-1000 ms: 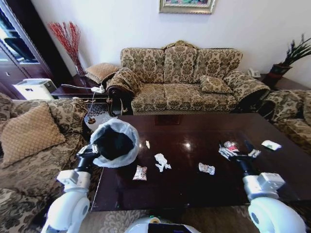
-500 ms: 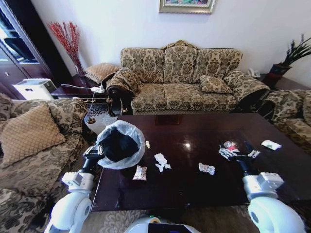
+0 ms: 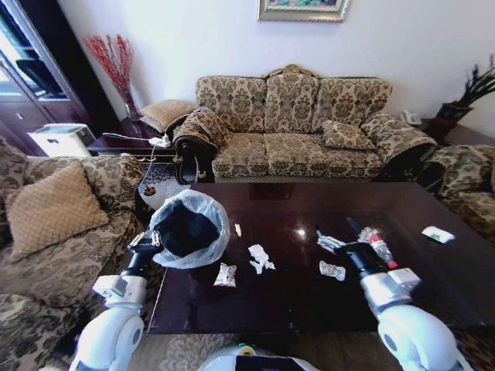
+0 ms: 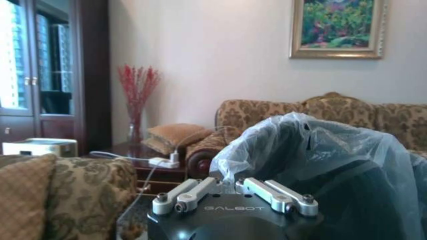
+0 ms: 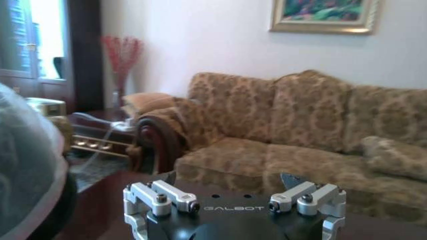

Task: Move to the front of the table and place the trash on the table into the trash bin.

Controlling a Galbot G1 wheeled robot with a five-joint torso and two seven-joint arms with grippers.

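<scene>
Left gripper (image 3: 155, 241) clamped on the trash bin (image 3: 186, 229), held at the left corner of the surface (image 3: 294, 297). Right gripper (image 3: 331, 243) over mid-surface, jaws apart, empty, beside a bottle (image 3: 375, 244). Still lying on the surface: white paper (image 3: 258, 258), a shiny wrapper (image 3: 225, 274), a clear scrap (image 3: 332, 270), a far packet (image 3: 435, 233). Risks: bag liner slipping loose; bottle knocked and rolling during the reach.
</scene>
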